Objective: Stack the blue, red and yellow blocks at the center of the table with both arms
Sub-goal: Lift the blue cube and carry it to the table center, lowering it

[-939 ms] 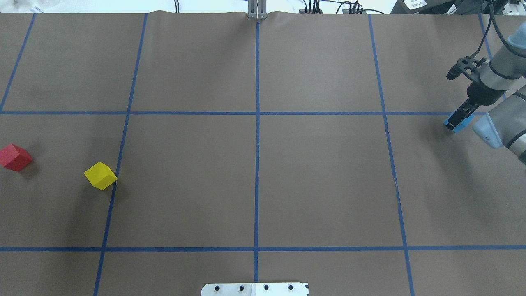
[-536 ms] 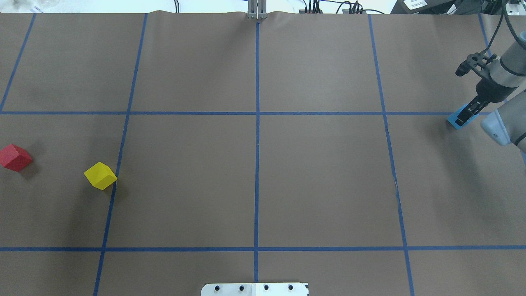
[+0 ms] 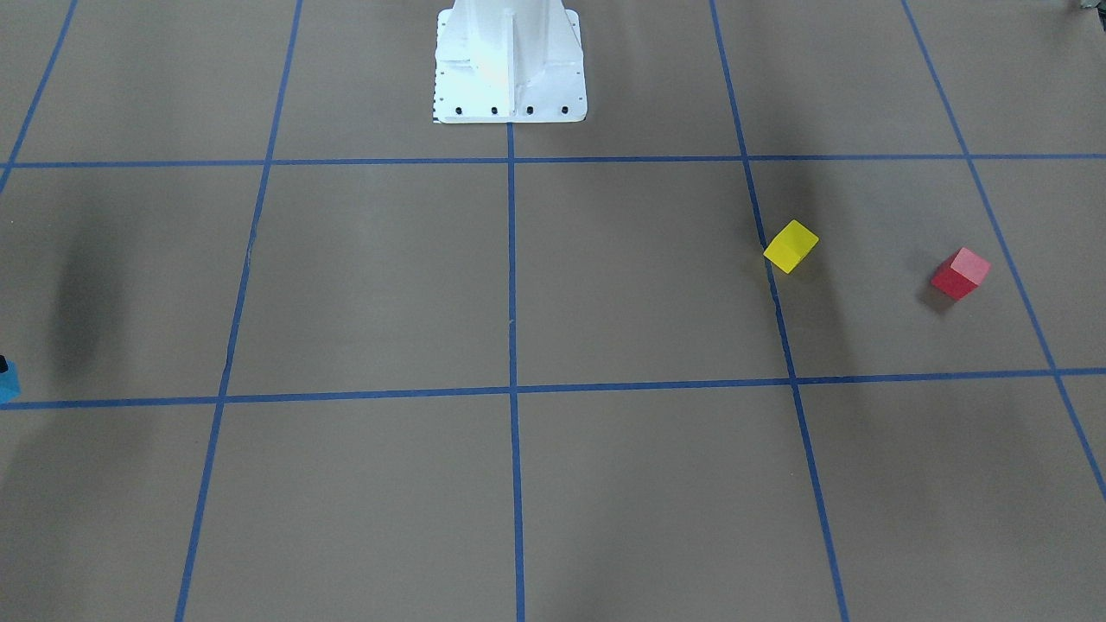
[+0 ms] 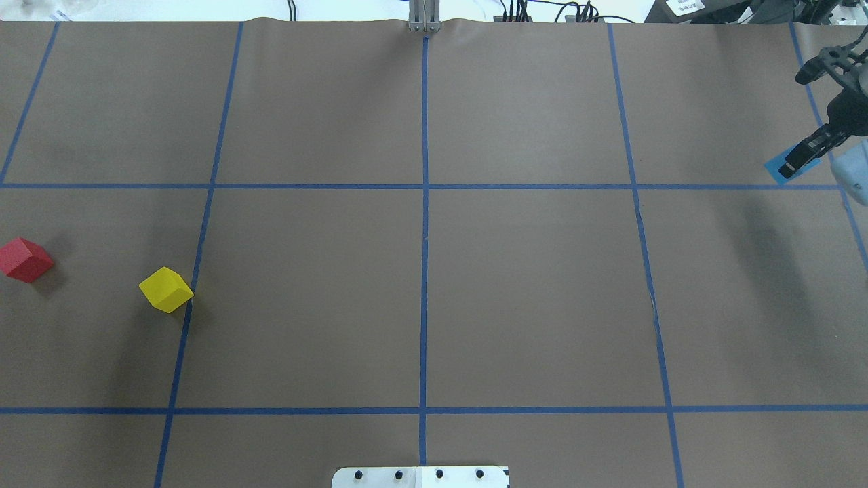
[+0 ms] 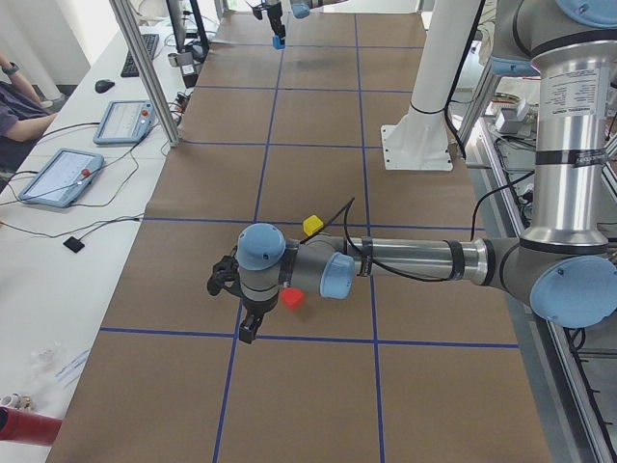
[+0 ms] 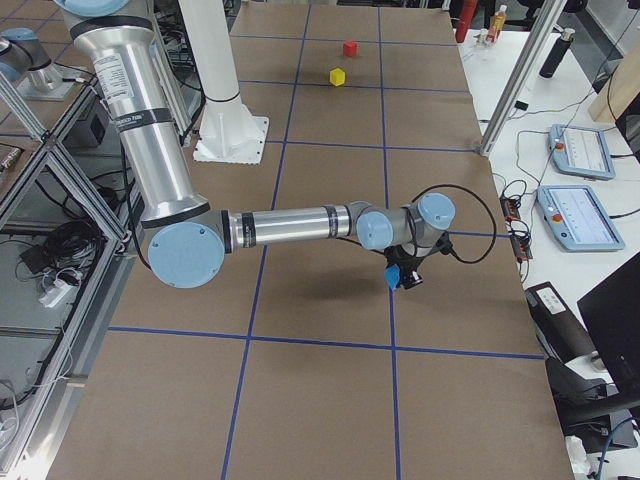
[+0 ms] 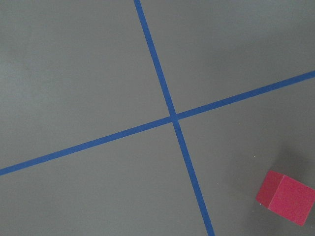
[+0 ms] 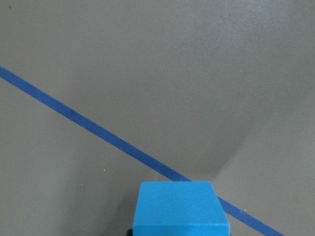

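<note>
The blue block (image 4: 773,165) hangs in my right gripper (image 4: 795,163), which is shut on it just above the table at the far right edge; it fills the bottom of the right wrist view (image 8: 179,209) and peeks in at the front view's left edge (image 3: 7,383). The red block (image 4: 25,259) and the yellow block (image 4: 166,289) lie on the table at the far left. My left gripper (image 5: 248,328) shows only in the exterior left view, low beside the red block (image 5: 292,299); I cannot tell whether it is open or shut. The left wrist view shows the red block (image 7: 285,196) at lower right.
Blue tape lines divide the brown table into a grid, with a crossing at mid-table (image 4: 424,186). The white robot base (image 4: 420,476) stands at the near edge. A bench with tablets (image 5: 58,174) runs along the far side.
My right gripper has carried the blue block further right and toward the back of the table. The red and yellow blocks have not moved.
</note>
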